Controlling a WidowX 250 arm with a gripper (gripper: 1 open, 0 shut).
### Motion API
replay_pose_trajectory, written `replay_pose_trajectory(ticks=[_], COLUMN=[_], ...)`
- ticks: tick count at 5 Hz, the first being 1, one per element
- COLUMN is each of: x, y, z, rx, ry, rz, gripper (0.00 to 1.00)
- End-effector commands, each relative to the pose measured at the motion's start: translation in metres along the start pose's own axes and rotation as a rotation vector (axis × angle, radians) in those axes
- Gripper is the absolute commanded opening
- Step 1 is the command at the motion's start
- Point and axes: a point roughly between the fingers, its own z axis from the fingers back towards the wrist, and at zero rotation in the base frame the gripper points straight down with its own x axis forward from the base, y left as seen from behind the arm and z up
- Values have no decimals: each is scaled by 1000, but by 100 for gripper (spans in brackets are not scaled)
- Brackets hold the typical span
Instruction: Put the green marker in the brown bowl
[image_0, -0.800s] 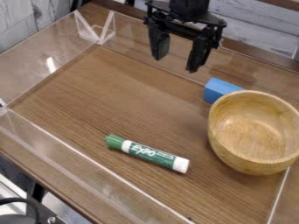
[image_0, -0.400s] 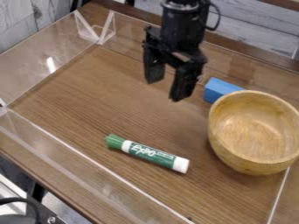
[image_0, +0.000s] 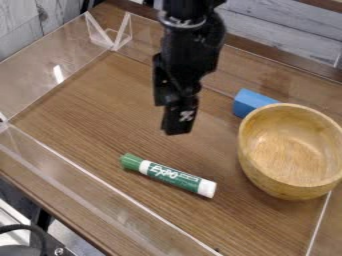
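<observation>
The green marker (image_0: 168, 175) lies flat on the wooden table near the front, its white barrel with green print running from upper left to lower right. At the right stands the brown bowl (image_0: 290, 149), round, wooden and with nothing inside. My gripper (image_0: 170, 107) hangs over the middle of the table, pointing down, open, with nothing between its black fingers (image_0: 181, 119). It is above and slightly behind the marker, left of the bowl, touching neither.
A small blue block (image_0: 250, 102) sits just behind the bowl. Low clear plastic walls (image_0: 54, 72) ring the table on the left, back and front edges.
My gripper has come from the back of the table toward the front and downward, closing in on the marker. It stayed open. Marker, bowl and block have not moved.
</observation>
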Motion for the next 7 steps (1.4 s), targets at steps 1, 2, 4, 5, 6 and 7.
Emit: replay_pose_trajectory(ticks=[1,2,4,5,6,7], x=[-4,-6,-2,0,2,2], y=[-5,-9,-12,-12,-12,-12], z=[2,-11,-48,-62,-73,-82], rx=[63,86,127,147,163,175], ry=[-31,-35,-40,-47,-53,-62], rz=[-147,-208,-213,-201,-195,-189], gripper=[100,100,100,100,100,100])
